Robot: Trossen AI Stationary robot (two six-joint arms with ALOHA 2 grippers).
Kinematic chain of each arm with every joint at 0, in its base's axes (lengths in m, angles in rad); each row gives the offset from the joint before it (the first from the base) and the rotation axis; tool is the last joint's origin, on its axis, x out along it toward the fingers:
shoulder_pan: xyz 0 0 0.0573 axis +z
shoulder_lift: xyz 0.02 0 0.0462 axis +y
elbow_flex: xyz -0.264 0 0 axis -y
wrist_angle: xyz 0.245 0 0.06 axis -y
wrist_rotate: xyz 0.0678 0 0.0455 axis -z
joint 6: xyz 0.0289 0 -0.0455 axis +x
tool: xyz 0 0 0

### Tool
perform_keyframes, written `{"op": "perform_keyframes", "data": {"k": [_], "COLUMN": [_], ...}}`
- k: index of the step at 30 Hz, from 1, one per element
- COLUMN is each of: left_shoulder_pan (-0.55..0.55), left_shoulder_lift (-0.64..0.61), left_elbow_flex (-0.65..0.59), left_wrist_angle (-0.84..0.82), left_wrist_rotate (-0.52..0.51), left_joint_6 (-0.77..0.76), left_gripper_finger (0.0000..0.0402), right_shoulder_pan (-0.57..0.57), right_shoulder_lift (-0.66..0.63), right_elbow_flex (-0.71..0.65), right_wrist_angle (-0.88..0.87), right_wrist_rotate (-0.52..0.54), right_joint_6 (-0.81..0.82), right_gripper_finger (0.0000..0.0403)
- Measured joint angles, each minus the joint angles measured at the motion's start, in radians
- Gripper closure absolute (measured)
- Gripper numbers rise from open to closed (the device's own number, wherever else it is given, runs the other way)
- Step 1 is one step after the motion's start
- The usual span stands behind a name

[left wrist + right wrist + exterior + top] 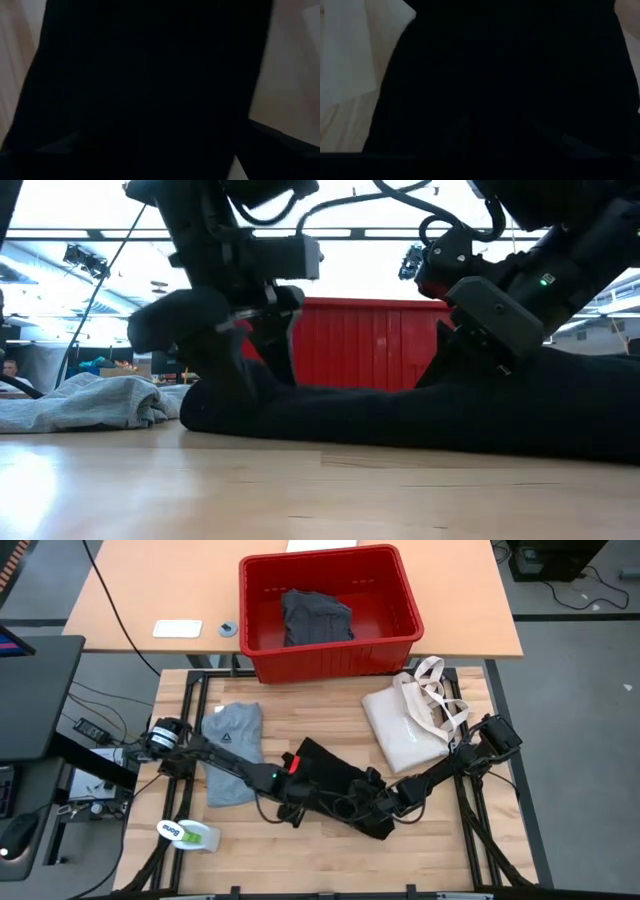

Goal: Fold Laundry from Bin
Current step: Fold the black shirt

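The black garment (335, 772) lies in a fairly flat strip on the middle of the wooden table and fills both wrist views (150, 75) (510, 75). My left gripper (300, 805) is open and low over the garment's left end (215, 395). My right gripper (375, 802) is down at the garment's right part (560, 415), dark against dark. A light grey T-shirt (232, 750) lies flat to the left, under my left arm. The red bin (330, 610) stands beyond the table's far edge with a dark grey garment (315, 618) inside. My left gripper slants down over the black garment's left end (215, 395) with its fingers (280, 145) wide apart and black cloth between them. Whether the fingers touch the cloth I cannot tell, since all is dark there.
A cream tote bag (410, 720) with loop handles lies at the table's far right. A white and green object (190, 834) sits near the front left corner. Bare wood runs along the near edge (330, 860). A white card (177, 628) lies on the far desk.
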Motion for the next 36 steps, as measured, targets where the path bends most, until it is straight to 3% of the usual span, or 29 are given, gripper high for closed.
{"op": "perform_keyframes", "data": {"k": [7,15,21,30,36], "left_shoulder_pan": [0.003,-0.004,-0.017,0.009,0.027], "left_shoulder_lift": [0.005,-0.006,0.005,0.021,0.065], "left_elbow_flex": [0.000,0.000,0.000,0.000,0.004], "left_wrist_angle": [0.004,-0.048,-0.116,-0.131,-0.138], "left_wrist_rotate": [0.021,0.114,0.104,0.060,0.066], "left_joint_6": [0.004,-0.022,0.061,0.061,0.056], "left_gripper_finger": [0.0037,0.0036,0.0036,0.0038,0.0084], "right_shoulder_pan": [0.000,0.000,0.000,0.000,0.000], "right_shoulder_lift": [0.000,0.000,-0.001,-0.001,-0.002], "right_elbow_flex": [0.000,0.001,0.002,0.002,0.002], "right_wrist_angle": [0.001,0.002,0.006,0.012,0.038], "right_wrist_rotate": [0.004,-0.001,-0.001,-0.001,-0.005], "right_joint_6": [0.000,0.000,0.000,0.000,-0.023], "right_gripper_finger": [0.0221,0.0221,0.0221,0.0221,0.0221]}}
